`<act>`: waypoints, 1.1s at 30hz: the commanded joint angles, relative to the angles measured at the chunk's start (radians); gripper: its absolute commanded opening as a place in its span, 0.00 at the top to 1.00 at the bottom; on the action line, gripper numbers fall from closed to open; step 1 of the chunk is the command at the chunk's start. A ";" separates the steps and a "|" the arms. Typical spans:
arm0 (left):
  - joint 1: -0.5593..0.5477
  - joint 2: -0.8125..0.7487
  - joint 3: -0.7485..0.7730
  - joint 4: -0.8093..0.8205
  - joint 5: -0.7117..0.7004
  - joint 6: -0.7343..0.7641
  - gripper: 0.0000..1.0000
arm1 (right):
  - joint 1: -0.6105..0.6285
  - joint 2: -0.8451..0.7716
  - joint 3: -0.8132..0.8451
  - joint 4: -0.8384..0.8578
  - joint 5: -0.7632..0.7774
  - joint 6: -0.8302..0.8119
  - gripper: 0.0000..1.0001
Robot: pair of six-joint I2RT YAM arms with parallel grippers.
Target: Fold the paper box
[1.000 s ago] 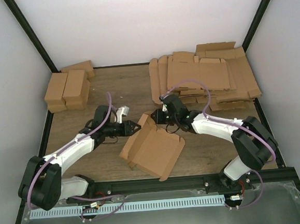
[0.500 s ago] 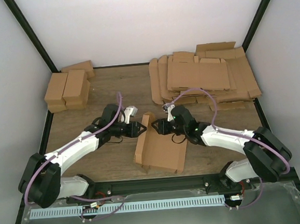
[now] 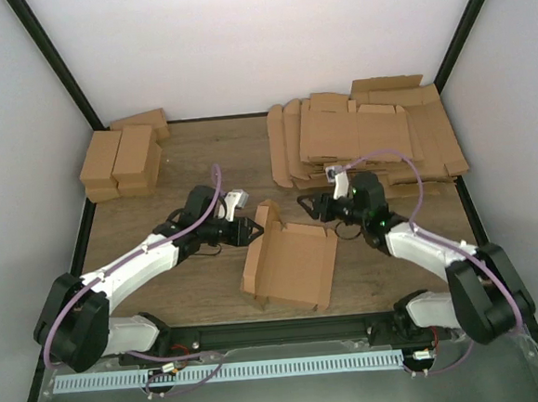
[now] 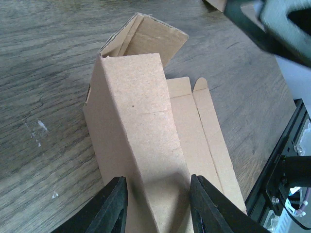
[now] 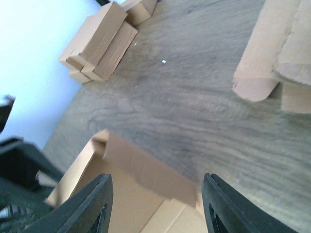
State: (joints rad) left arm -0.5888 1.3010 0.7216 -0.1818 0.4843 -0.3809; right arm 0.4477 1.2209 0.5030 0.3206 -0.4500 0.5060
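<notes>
The paper box (image 3: 293,269) is a brown die-cut sheet lying in the middle of the table, with its left wall and far flap raised. My left gripper (image 3: 254,227) is at the box's far left corner. In the left wrist view its jaws (image 4: 158,206) are apart and stand astride the folded left wall (image 4: 141,121). My right gripper (image 3: 308,205) is open and empty. It hovers just beyond the box's far right corner, clear of it. In the right wrist view the box's far flap (image 5: 131,194) lies below and between its jaws (image 5: 158,204).
A heap of flat cardboard blanks (image 3: 367,142) lies at the back right, and their curled edges show in the right wrist view (image 5: 272,53). Finished brown boxes (image 3: 121,157) stand at the back left. A black rail (image 3: 279,331) runs along the near edge.
The box has turned and now lies square to the table edge. My right gripper has left it and drawn back to the right. My left gripper stayed at the left wall.
</notes>
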 commanded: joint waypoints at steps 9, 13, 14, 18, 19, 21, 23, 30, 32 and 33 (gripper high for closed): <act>-0.049 0.062 0.058 -0.085 -0.073 0.032 0.63 | -0.066 0.477 0.369 0.030 -0.291 0.109 0.68; -0.067 0.083 0.075 -0.094 -0.074 0.040 0.63 | -0.026 0.569 0.425 0.017 -0.352 0.087 0.73; -0.074 0.090 0.083 -0.100 -0.078 0.045 0.63 | -0.017 0.585 0.429 0.017 -0.371 0.084 0.74; -0.091 0.115 0.092 -0.108 -0.095 0.050 0.63 | -0.006 0.594 0.381 0.076 -0.446 0.091 0.75; -0.093 0.117 0.092 -0.108 -0.096 0.050 0.63 | -0.006 0.589 0.363 0.097 -0.466 0.090 0.75; -0.094 0.118 0.093 -0.109 -0.100 0.050 0.63 | -0.004 0.570 0.324 0.128 -0.496 0.084 0.76; -0.094 0.117 0.092 -0.108 -0.102 0.051 0.63 | -0.003 0.546 0.286 0.142 -0.511 0.063 0.76; -0.097 0.120 0.092 -0.105 -0.071 0.060 0.63 | -0.003 0.486 0.192 0.143 -0.502 -0.024 0.76; -0.100 0.120 0.092 -0.105 -0.062 0.063 0.63 | -0.003 0.478 0.172 0.140 -0.480 -0.042 0.74; -0.101 0.120 0.093 -0.105 -0.055 0.065 0.63 | -0.003 0.473 0.164 0.138 -0.461 -0.050 0.74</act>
State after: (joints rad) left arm -0.6880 1.3884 0.8169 -0.2440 0.4583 -0.3397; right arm 0.4221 1.7279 0.7025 0.4641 -0.8669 0.5243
